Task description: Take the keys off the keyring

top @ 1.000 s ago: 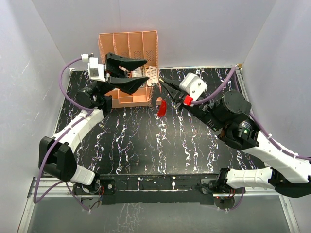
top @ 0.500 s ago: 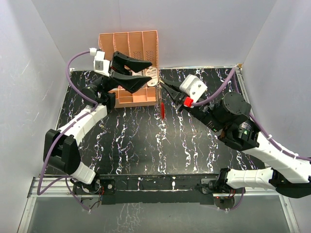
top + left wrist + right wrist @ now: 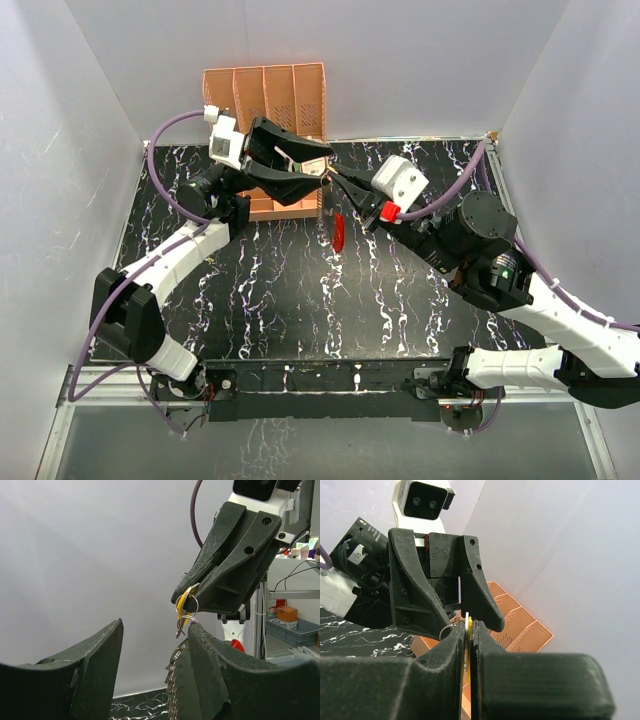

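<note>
R gripper (image 3: 333,177): black two-finger jaws clenched on small yellowish-gold metal key (image 3: 185,601), held in the air above the far part of the black white-veined table (image 3: 300,300), just in front of the orange plastic slotted rack (image 3: 265,95).

Key orientation: long axis steep, near vertical w/ slight tilt. Upper end pinched between R fingertips, lower end points down. In the R wrist view it shows edge-on, a thin yellow strip running up-down in the slit between the pads.

Keyring: thin metal wire ring (image 3: 188,615) threaded through the key, hanging directly under the R fingertips. A small spiral-bound notepad (image 3: 172,680) drops from it, next to the L gripper's right-hand finger in its own wrist view. Contact btw notepad and finger: can't tell from that angle.

Red-and-white oval tag (image 3: 340,232) dangles below ring, long axis approx. vertical, apart from table. Seen narrow from above, prob. edge-on to the top cam; only red shows.

L gripper (image 3: 322,168): jaws parted, nothing clamped. Faces R gripper tip-to-tip, level w/ the ring. R wrist view has the L fingers standing either side of the key's line; gap btw them wide.
</note>
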Robot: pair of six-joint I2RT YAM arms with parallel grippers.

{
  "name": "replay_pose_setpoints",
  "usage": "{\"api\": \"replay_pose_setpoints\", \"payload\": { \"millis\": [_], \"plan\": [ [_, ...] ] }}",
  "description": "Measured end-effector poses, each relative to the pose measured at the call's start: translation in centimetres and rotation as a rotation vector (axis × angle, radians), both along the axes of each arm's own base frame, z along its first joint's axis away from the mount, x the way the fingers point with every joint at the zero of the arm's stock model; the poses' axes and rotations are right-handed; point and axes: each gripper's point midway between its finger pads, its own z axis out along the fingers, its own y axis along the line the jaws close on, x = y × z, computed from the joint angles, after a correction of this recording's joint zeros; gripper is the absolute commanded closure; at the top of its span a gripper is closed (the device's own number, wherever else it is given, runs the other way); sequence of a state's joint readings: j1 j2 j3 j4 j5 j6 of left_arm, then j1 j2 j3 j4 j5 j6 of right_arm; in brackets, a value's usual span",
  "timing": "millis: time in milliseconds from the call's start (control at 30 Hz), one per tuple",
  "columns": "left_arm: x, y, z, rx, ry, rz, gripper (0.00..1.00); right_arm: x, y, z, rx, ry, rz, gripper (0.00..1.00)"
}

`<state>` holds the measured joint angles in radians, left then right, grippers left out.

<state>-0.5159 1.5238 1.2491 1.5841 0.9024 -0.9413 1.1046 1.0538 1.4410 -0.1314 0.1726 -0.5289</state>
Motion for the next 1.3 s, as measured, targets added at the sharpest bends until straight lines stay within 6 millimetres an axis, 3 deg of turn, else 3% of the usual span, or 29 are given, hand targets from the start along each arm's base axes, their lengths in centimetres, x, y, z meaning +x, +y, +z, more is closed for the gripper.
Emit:
{"api": "replay_pose_setpoints", "payload": {
  "millis": [333,933,1133,1300],
  "plan": [
    [-1.4,-0.9,0.6,0.001,-0.031,0.003,0.49,-0.2,-0.5,0.0,0.009,0.002,-0.005,1.0],
    [-1.1,-1.7,0.1,0.044,-0.026,0.054,0.64,0.5,-0.9,-0.5,-0.013,-0.007,-0.051,1.0],
    [-0.9,-1.7,-0.1,0.041,-0.023,0.082,0.64,0.5,-1.0,-0.4,-0.022,-0.023,-0.057,1.0],
    [-0.6,-1.8,-0.4,0.041,-0.014,0.093,0.78,0.6,-1.0,-0.3,-0.032,-0.038,-0.061,1.0]
  ]
}}
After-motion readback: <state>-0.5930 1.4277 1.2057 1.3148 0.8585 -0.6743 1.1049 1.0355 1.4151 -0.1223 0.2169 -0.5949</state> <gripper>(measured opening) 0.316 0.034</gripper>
